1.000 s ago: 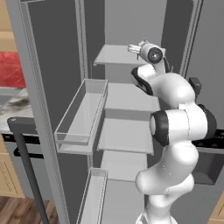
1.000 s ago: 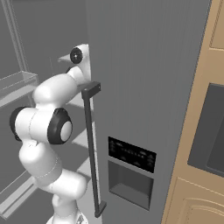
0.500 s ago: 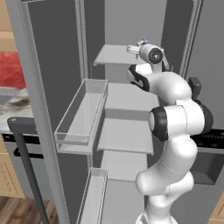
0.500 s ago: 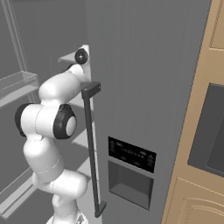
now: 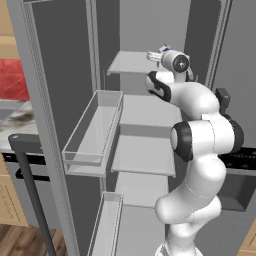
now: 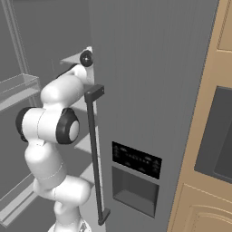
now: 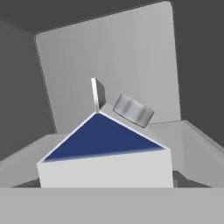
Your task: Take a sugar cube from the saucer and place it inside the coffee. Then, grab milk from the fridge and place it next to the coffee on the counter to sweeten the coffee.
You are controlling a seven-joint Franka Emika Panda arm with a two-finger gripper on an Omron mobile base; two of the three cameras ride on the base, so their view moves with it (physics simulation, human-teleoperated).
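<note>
The milk (image 7: 105,148) is right in front of the hand: a white gable-top carton with a dark blue slope and a silver cap, standing on the fridge's top shelf (image 5: 131,62). My gripper (image 5: 152,56) reaches over that shelf deep inside the open fridge (image 5: 50,100), level with the carton (image 5: 164,49). Its fingertips are hidden, so whether it is open or shut is unclear. The coffee is out of view.
A clear door bin (image 5: 95,130) juts out left of the arm, with pale shelves (image 5: 145,155) below the hand. The fridge's shut right door (image 6: 149,90) and its dark bar handle (image 6: 94,149) stand close beside the arm. A strip of counter (image 5: 11,127) lies far left.
The hand has pushed farther up and into the top shelf, toward the milk carton. The base and the fridge have not moved.
</note>
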